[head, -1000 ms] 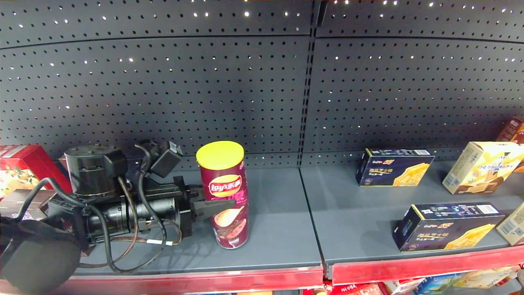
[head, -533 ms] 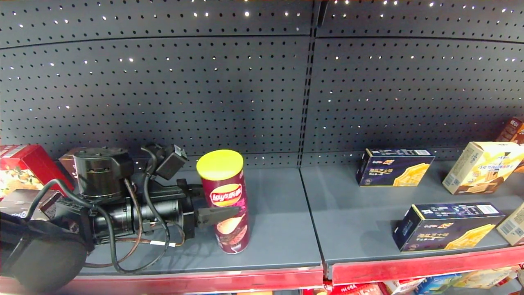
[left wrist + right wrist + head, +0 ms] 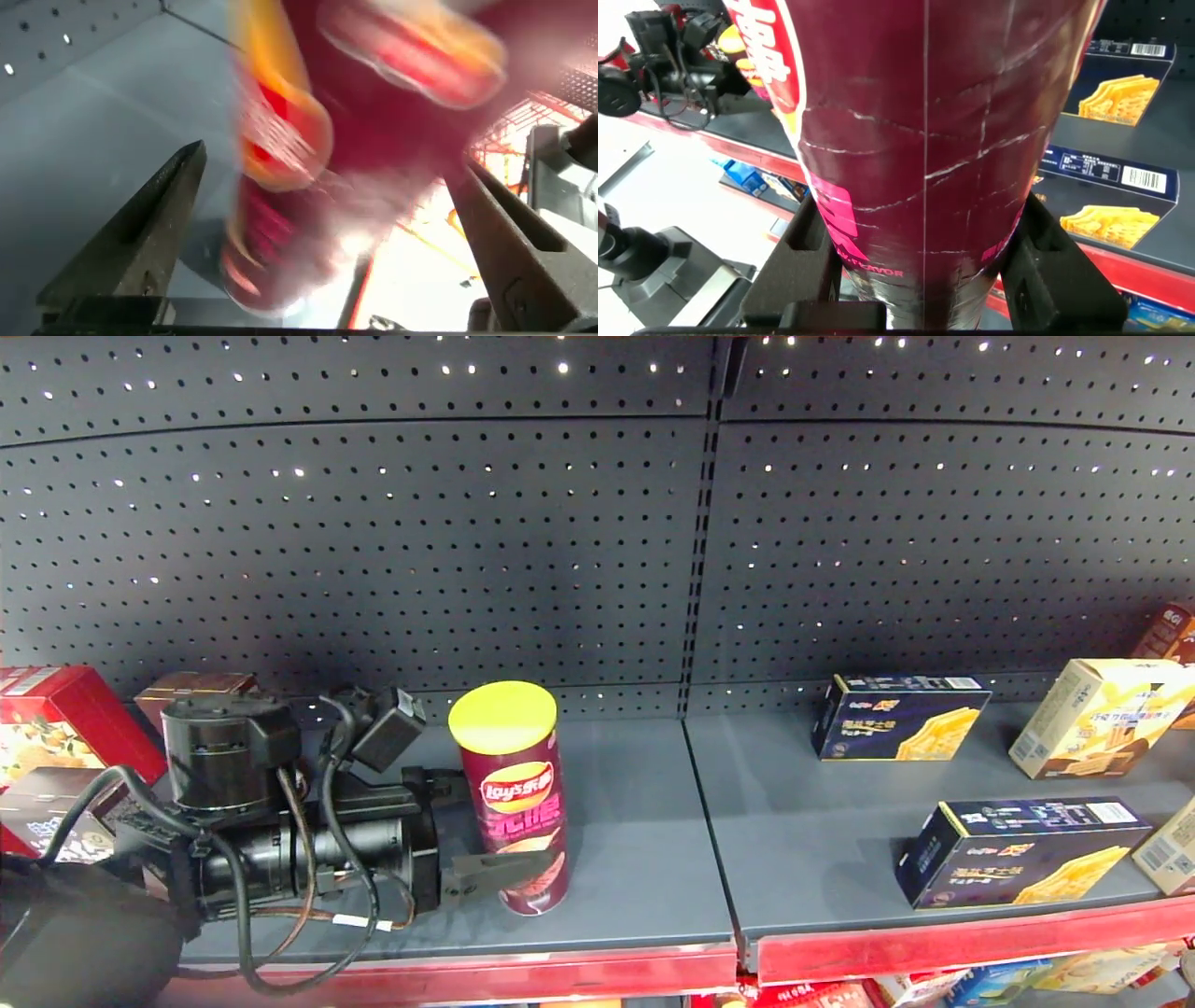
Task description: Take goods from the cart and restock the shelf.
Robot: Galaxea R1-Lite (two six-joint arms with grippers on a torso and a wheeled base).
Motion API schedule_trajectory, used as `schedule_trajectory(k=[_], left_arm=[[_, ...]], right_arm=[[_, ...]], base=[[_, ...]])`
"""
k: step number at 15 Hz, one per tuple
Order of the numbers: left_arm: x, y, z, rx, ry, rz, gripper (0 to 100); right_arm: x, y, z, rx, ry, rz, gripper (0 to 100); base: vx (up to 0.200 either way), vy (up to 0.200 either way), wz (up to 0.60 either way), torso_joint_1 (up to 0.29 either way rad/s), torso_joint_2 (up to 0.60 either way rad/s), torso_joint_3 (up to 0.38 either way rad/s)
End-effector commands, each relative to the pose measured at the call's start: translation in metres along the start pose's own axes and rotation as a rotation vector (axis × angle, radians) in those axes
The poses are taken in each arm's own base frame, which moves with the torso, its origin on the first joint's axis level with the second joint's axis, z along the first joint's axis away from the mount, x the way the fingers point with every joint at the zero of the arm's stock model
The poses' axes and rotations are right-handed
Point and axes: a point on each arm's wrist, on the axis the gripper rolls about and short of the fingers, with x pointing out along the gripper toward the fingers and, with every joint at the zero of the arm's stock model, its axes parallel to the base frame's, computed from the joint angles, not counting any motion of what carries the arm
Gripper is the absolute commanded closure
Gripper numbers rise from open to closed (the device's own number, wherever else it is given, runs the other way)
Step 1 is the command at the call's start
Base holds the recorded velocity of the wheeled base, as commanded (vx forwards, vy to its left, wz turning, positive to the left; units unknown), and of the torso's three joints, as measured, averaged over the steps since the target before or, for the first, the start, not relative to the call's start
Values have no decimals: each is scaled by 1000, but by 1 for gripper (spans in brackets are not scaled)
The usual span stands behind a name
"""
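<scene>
The chips can (image 3: pixel 512 798) is dark red with a yellow lid. It stands up straight on the grey shelf (image 3: pixel 635 821), near the front edge and a bit left of the middle post. The left gripper (image 3: pixel 504 821) comes in from the left, down low at the bottom part of the can. Its fingers (image 3: pixel 140 233) are spread wide, one on each side of the can. One finger has a gap next to it, so it is not squeezing.

A second chips can (image 3: pixel 924 140) is dark red too. The right gripper (image 3: pixel 924 271) pinches it tight — a black finger presses on each side. This can is out in front of the shelf, and the shelf's red edge is behind it.

Behind the shelf is a dark pegboard wall (image 3: pixel 467 569) full of small holes. On the right side of the shelf lie two blue boxes (image 3: pixel 901 717) — one at the back, one at the front. A yellow box (image 3: pixel 1092 728) sits past them. A red box (image 3: pixel 47 709) is at the far left.
</scene>
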Motion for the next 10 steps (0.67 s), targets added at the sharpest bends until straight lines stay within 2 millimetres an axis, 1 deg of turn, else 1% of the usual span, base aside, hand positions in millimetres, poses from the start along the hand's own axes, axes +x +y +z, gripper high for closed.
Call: schedule_trajectory(k=[1, 2, 4, 7, 10], left_arm=[[-13, -13, -4, 0, 1, 2, 0], [-23, -21, -11, -16, 12, 12, 0], [-38, -25, -18, -33, 15, 48, 0], [-53, -24, -27, -17, 23, 103, 0], [-56, -26, -30, -14, 28, 108, 0]], right_arm=[[1, 0, 0, 1, 3, 0, 100], [0, 0, 0, 0, 2, 1, 100], [0, 0, 0, 0, -1, 2, 100], [-1, 0, 0, -1, -4, 4, 100], [-2, 0, -1, -1, -3, 9, 100]], base=[[0, 0, 0, 0, 0, 0], [0, 0, 0, 0, 0, 0], [0, 0, 0, 0, 0, 0], [0, 0, 0, 0, 0, 0], [0, 0, 0, 0, 0, 0]])
